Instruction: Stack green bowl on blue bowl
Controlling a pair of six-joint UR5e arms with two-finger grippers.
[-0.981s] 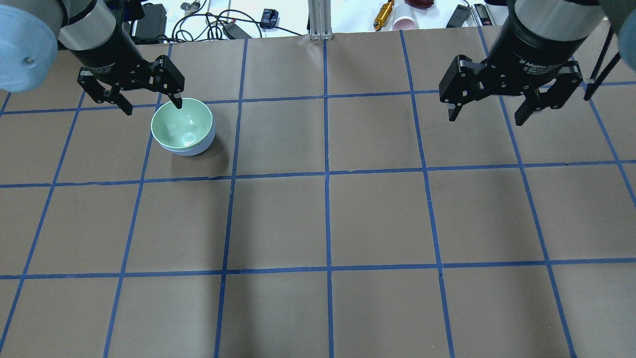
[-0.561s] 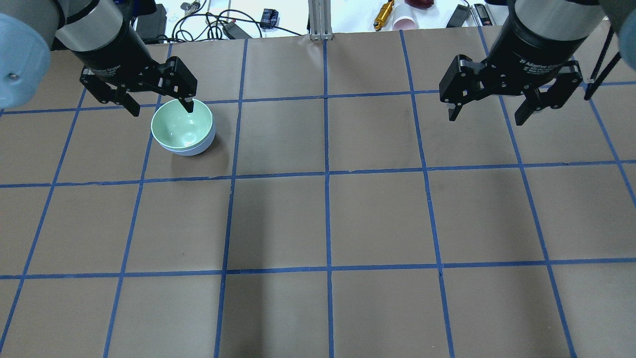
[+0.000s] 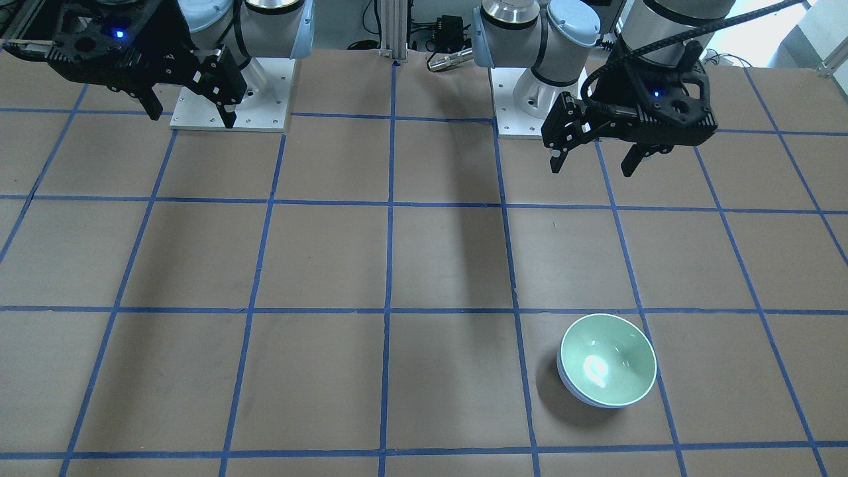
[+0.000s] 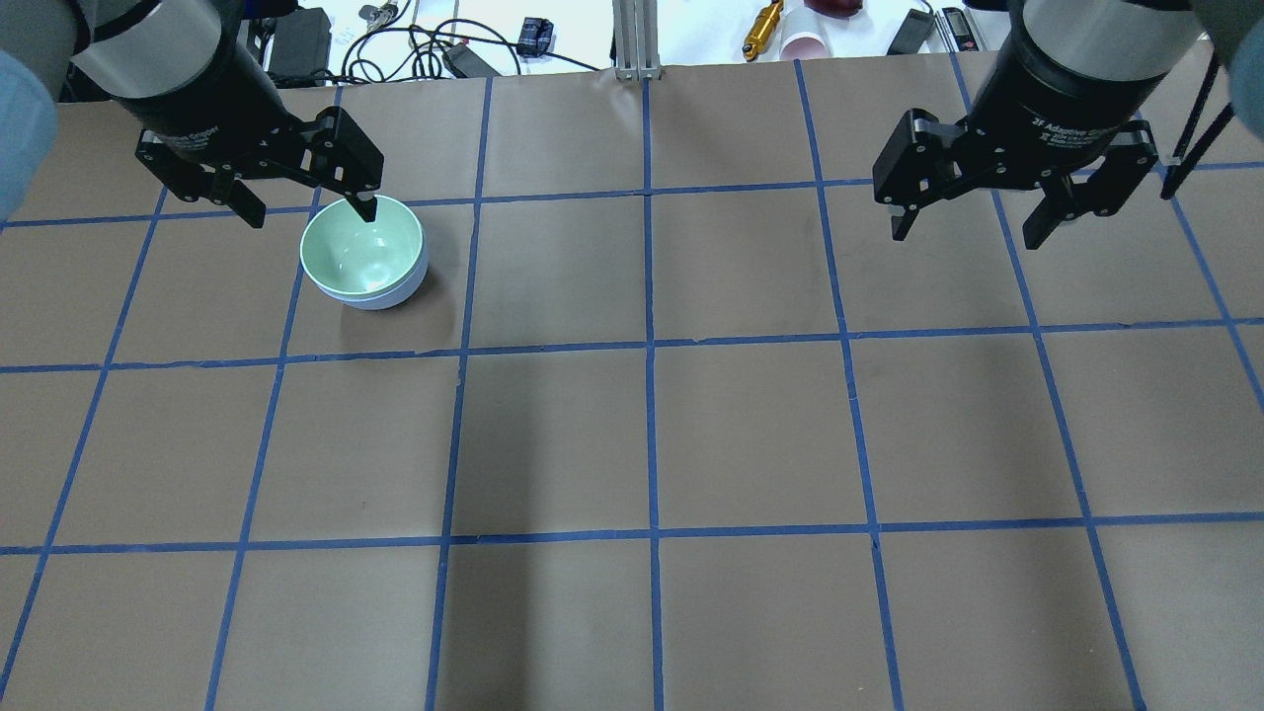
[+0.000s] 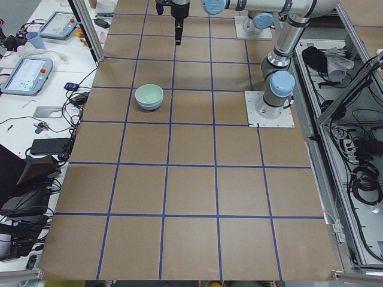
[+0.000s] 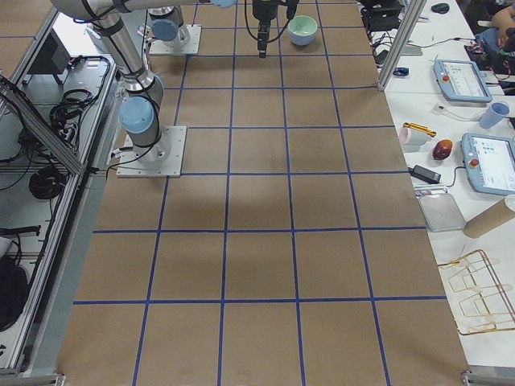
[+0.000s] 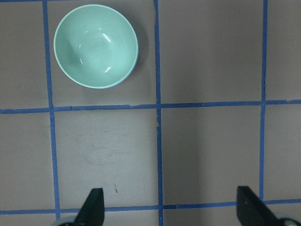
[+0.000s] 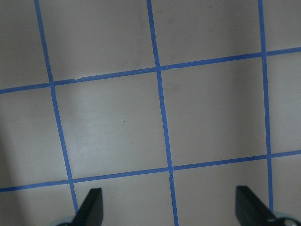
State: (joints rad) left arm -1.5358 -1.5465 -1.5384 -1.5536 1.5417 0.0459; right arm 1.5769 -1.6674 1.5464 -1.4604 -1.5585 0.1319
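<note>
The green bowl (image 4: 362,249) sits nested inside the blue bowl (image 4: 392,296) on the table's far left; only a thin blue band shows under its rim. The stack also shows in the front view, green bowl (image 3: 608,358) in blue bowl (image 3: 575,391), and the green bowl shows in the left wrist view (image 7: 96,45). My left gripper (image 4: 311,212) is open and empty, hovering well above the table on the near side of the bowls, apart from them (image 3: 591,168). My right gripper (image 4: 965,237) is open and empty above the far right of the table (image 3: 192,118).
Brown paper with a blue tape grid covers the table (image 4: 750,434). Beyond its far edge lie cables (image 4: 415,44), a yellow cylinder (image 4: 762,30), a pink cup (image 4: 805,44) and an aluminium post (image 4: 637,39). The arm base plates (image 3: 228,99) stand at the robot's side.
My left gripper has shifted a little right, then back left and away from the bowls, staying open. The stacked bowls and the right arm have not moved.
</note>
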